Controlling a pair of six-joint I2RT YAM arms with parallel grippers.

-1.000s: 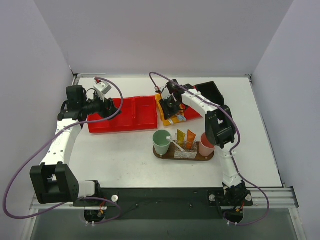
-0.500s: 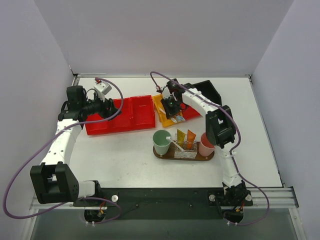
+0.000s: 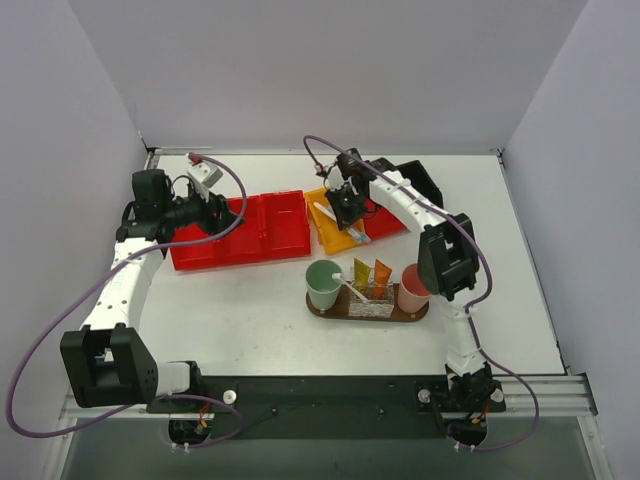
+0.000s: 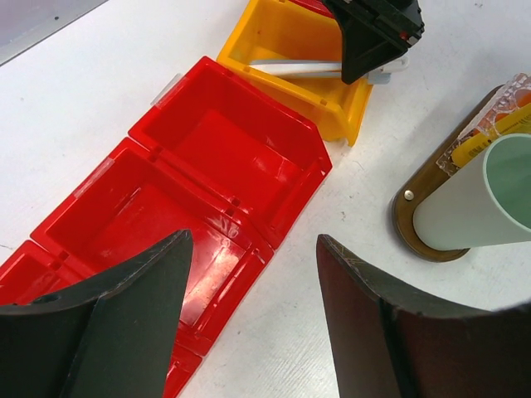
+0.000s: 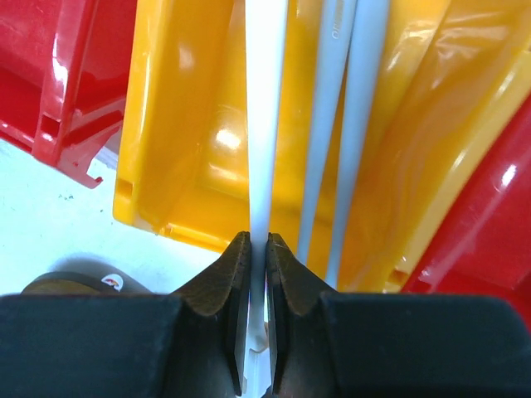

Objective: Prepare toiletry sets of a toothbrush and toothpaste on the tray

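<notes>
Upper centre of the top view: right gripper (image 5: 258,249) pinched tight on a toothbrush (image 5: 264,124) over the yellow bin (image 5: 178,124), left gripper (image 4: 253,245) gaping, empty, above the red bins (image 4: 224,166); pick step, next probably lift clear and carry to the tray (image 3: 366,314) mid-frame.

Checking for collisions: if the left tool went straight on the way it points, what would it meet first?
Most likely the red bin, straight ahead of the open left tool; depth is unclear.

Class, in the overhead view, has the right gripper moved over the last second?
Yes. The right gripper, jaws shut on a slim white toothbrush, has shifted up the view, away from the dark brown oval wooden tray.
</notes>
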